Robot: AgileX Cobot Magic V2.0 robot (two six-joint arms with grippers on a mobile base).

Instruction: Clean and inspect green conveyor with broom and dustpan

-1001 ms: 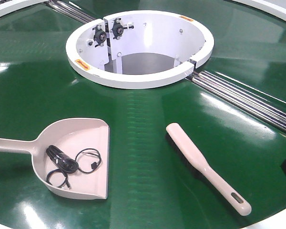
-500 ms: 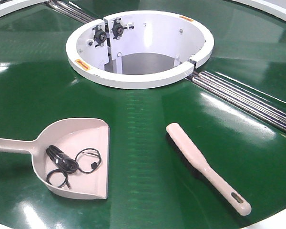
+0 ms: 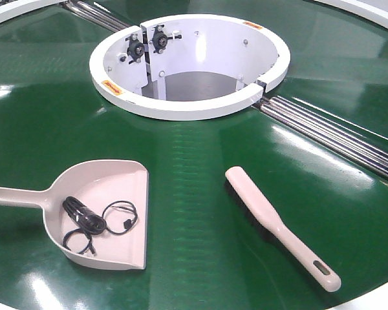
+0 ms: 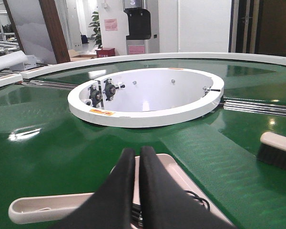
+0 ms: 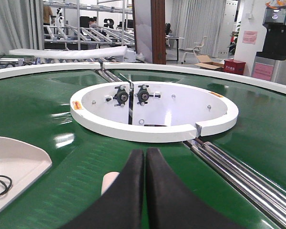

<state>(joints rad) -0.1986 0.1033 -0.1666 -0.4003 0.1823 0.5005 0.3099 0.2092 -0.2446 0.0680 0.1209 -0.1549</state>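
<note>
Black cable coil and workshop backdrop

A tangled black cable [image 3: 94, 223] lies near left, its loops also at the left edge of the right wrist view. Far off stand a dark water dispenser [image 4: 140, 26], a potted plant [image 4: 96, 28], red boxes [image 4: 106, 52], a brown pillar [image 5: 158, 31], a white chair [image 5: 197, 50] and metal shelving [image 5: 93, 21].

Dustpan [image 3: 100, 213] handle end cut off; left claw [image 4: 135, 157] hides pan interior.
</note>
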